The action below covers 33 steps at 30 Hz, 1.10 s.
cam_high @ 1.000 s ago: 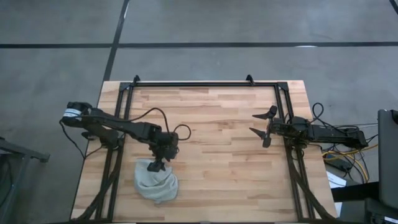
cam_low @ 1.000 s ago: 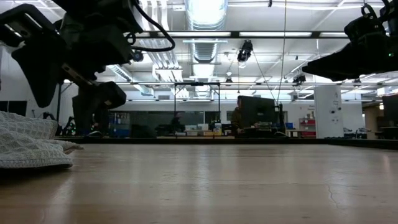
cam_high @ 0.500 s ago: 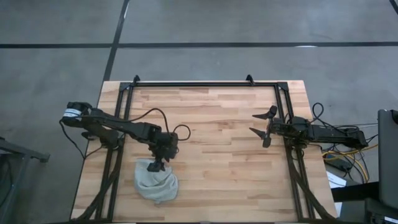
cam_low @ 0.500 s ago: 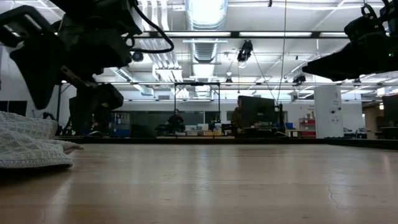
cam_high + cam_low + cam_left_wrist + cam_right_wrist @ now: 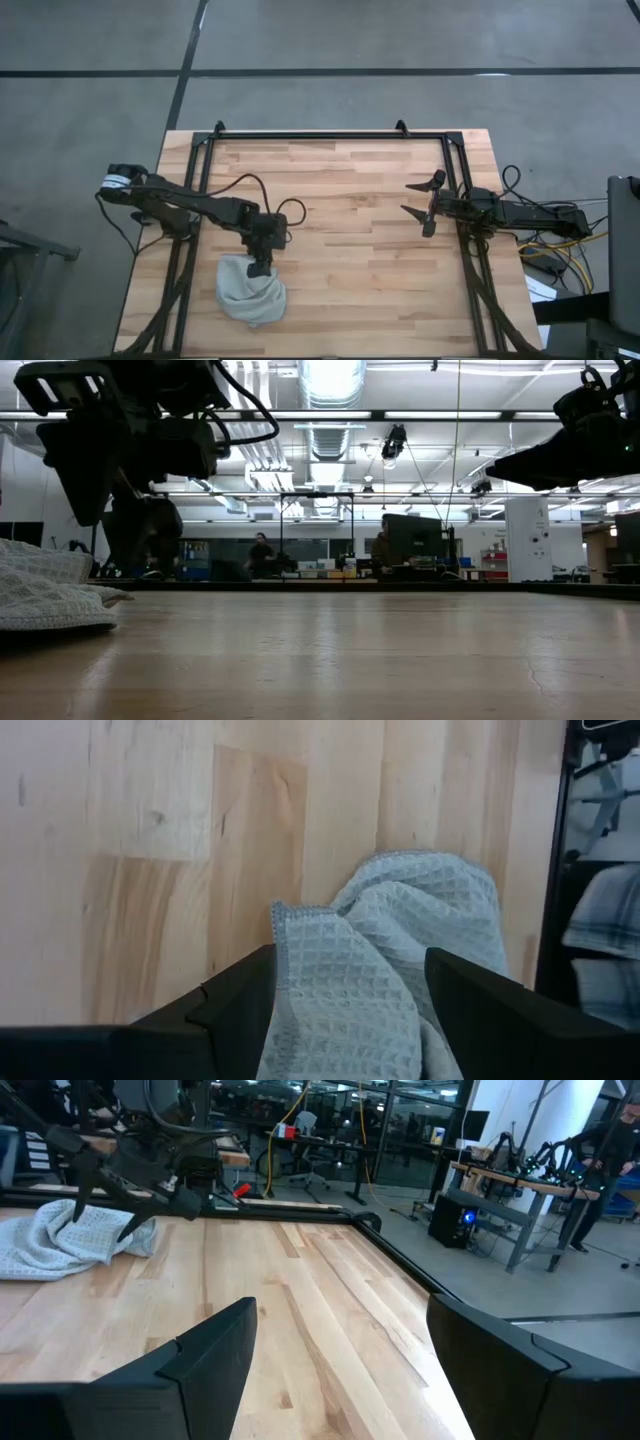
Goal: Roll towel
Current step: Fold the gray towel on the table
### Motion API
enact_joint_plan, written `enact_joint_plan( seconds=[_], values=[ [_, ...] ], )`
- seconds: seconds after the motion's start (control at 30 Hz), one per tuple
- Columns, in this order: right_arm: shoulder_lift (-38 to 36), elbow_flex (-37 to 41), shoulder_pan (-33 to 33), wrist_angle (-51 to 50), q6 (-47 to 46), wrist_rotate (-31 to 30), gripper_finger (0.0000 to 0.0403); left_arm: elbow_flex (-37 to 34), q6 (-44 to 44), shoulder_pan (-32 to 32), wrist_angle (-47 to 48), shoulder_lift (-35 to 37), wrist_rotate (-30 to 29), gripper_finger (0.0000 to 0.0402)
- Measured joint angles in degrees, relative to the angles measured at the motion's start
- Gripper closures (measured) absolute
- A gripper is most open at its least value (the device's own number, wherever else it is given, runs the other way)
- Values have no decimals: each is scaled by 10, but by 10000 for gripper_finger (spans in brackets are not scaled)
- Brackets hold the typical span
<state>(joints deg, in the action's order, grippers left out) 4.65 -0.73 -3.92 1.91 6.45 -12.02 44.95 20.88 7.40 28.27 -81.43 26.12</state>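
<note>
My left gripper (image 5: 259,268) hangs open over the towel (image 5: 250,292), crumpled at the table's seven o'clock. It looks soft, light and floppy; I'd pinch the hemmed corner (image 5: 283,912), probably loose. My right gripper (image 5: 421,207) waits open at three o'clock.

No legible text — anywhere.

A large open robotics lab or workshop: the low view looks past the wooden table (image 5: 400,660) to exposed ceiling ducts (image 5: 325,420) at upper centre and a person (image 5: 262,552) at distant benches (mid-frame). In the right wrist view's upper right stand workbenches (image 5: 520,1180) with equipment, hanging cables (image 5: 360,1130), and an office chair (image 5: 305,1130).
</note>
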Motion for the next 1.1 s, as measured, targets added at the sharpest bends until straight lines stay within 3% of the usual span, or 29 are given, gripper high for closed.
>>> enact_joint_plan(
  seconds=[0.27,0.57,0.93,1.1],
  values=[
    [0,0,0,0,0,0,115,-3,-110,4,13,0,75,142],
    [0,0,0,0,0,0,115,-3,-255,7,13,0,77,142],
    [0,0,0,0,0,0,115,-3,-196,7,-18,0,44,142],
    [0,0,0,0,0,0,115,-3,-162,7,-53,0,-4,142]
  ],
)
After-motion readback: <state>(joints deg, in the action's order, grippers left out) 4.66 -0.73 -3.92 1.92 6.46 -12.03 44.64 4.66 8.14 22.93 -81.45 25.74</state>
